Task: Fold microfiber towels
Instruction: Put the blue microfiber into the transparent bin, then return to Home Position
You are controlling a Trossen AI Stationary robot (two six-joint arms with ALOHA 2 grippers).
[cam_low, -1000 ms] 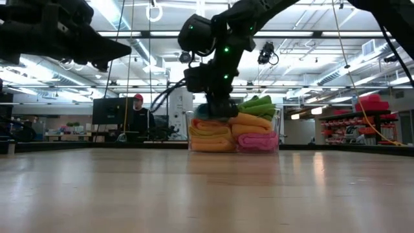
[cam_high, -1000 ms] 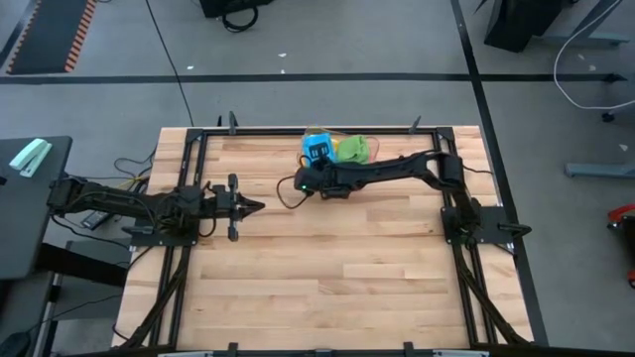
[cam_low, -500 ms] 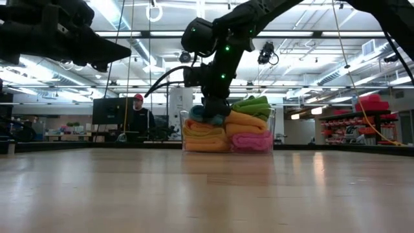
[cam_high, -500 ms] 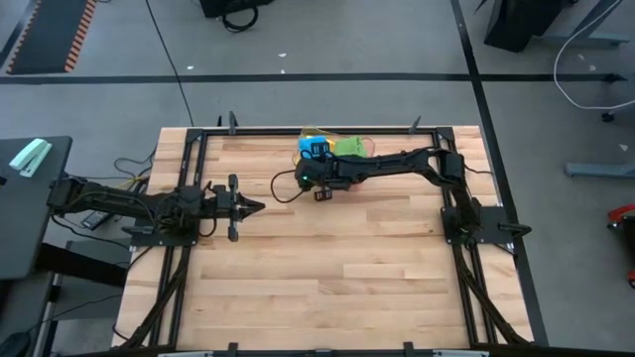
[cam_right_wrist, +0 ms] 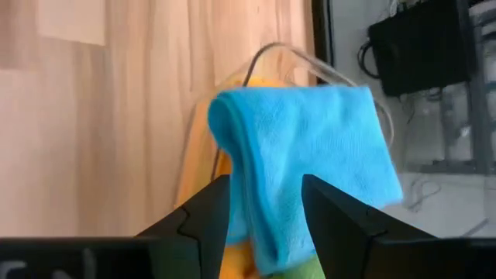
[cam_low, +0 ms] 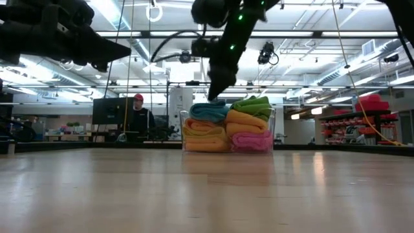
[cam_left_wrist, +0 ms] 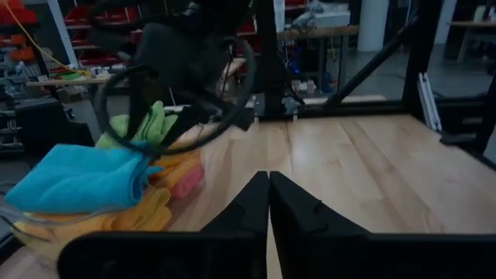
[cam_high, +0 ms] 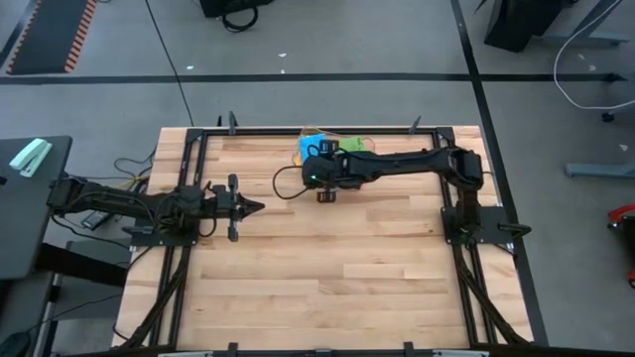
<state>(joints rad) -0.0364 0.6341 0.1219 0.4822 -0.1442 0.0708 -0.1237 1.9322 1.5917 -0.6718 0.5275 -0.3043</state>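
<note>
A clear plastic tray (cam_low: 274, 133) stands at the middle of the table's far edge and holds folded microfiber towels. A blue towel (cam_low: 208, 110) lies on top of the yellow and orange ones (cam_low: 206, 133). A green towel (cam_low: 253, 103) lies on an orange one and a pink one (cam_low: 253, 142). My right gripper (cam_low: 215, 90) hangs open just above the blue towel (cam_right_wrist: 302, 155), its fingers apart and clear of it. My left gripper (cam_high: 253, 206) is shut and level over the table's left side, holding nothing.
Bare wooden tabletop (cam_high: 337, 268) spreads in front of the tray. A black frame (cam_high: 298, 131) runs along the table's edges. Beyond the far edge the low view shows a person (cam_low: 138, 113) at a desk.
My right gripper has opened and let go of the blue towel. It has risen from the stack and rolled at the wrist. The blue towel now lies folded on top of the yellow and orange towels in the tray.
</note>
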